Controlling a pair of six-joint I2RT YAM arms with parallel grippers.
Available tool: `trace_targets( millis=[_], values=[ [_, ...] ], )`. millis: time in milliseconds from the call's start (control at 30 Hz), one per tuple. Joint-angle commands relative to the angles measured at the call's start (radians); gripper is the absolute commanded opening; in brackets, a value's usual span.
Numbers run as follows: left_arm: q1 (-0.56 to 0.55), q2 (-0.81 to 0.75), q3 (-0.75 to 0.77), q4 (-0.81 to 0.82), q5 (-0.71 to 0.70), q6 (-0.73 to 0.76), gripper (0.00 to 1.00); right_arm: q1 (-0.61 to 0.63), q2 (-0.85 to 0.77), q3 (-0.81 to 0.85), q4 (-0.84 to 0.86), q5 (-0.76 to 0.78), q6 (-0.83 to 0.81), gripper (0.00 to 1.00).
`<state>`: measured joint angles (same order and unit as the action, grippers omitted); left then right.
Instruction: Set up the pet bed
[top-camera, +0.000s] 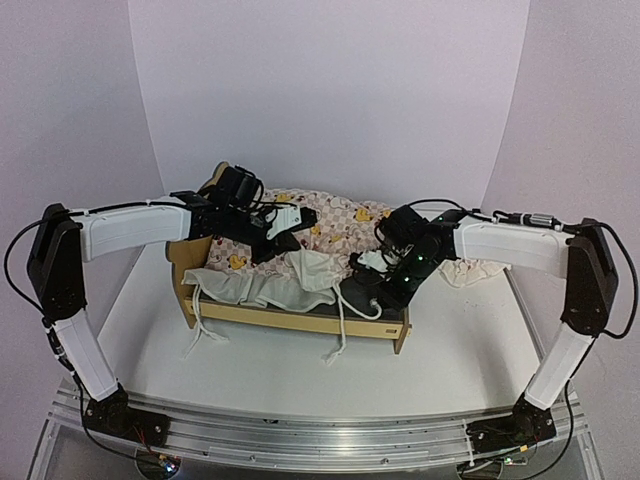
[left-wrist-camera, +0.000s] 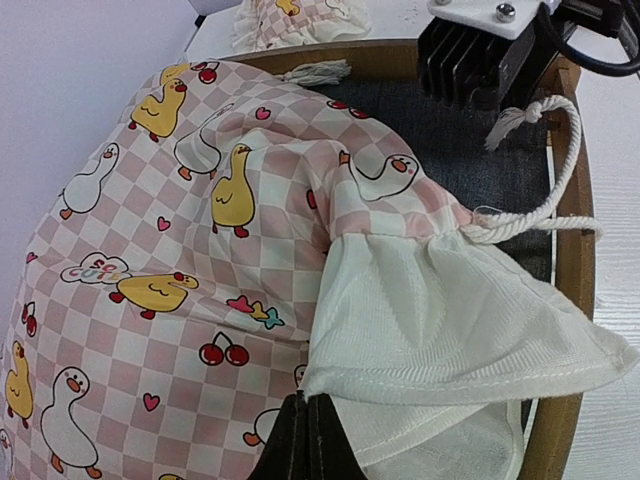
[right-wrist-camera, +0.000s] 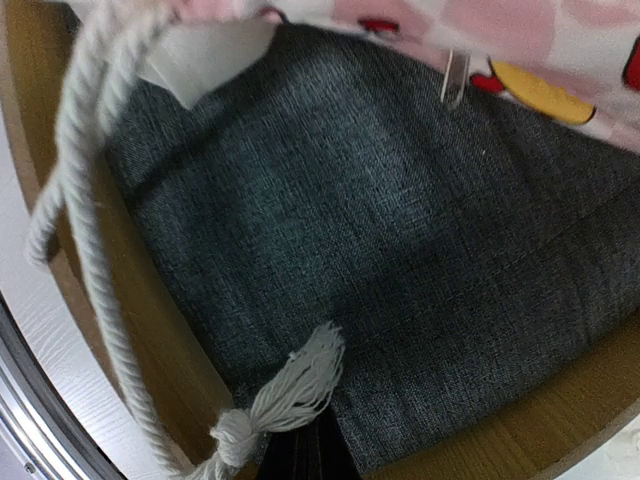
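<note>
The bed (top-camera: 300, 318) sits mid-table between your arms, with its headboard to the left. Your left gripper (left-wrist-camera: 303, 425) is pressed together on the quilt (left-wrist-camera: 200, 250), pinching it where the cream ruffle (left-wrist-camera: 440, 320) begins, and the cloth tents up over the bed. Your right gripper (right-wrist-camera: 305, 455) is closed on nothing. Its tips are low over the grey base (right-wrist-camera: 380, 240) at the right end, with a cord tassel (right-wrist-camera: 295, 385) just beside them. The pillow (top-camera: 470, 272) lies on the table to the right of the bed.
</note>
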<state>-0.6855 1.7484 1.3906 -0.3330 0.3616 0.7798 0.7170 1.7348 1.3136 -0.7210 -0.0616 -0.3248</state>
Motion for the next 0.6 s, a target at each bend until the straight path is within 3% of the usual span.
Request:
trace_targets(
  millis=[0, 267, 367, 467, 567],
  values=[
    [0.011, -0.057, -0.018, 0.002, -0.012, 0.018, 0.02, 0.001, 0.037, 0.057, -0.11, 0.018, 0.028, 0.0],
    [0.011, -0.06, -0.04, 0.006, 0.016, 0.024, 0.02, 0.028, 0.052, 0.072, -0.228, -0.153, -0.006, 0.03],
    [0.011, -0.057, -0.044, 0.018, 0.024, 0.023, 0.02, 0.029, 0.04, 0.082, -0.293, -0.214, -0.005, 0.16],
    [0.011, -0.047, -0.041, 0.03, 0.041, 0.017, 0.02, 0.029, 0.045, 0.127, -0.352, -0.169, 0.021, 0.3],
    [0.011, -0.03, -0.025, 0.033, 0.059, 0.001, 0.02, 0.025, 0.074, 0.229, -0.439, -0.122, 0.041, 0.37]
  ],
)
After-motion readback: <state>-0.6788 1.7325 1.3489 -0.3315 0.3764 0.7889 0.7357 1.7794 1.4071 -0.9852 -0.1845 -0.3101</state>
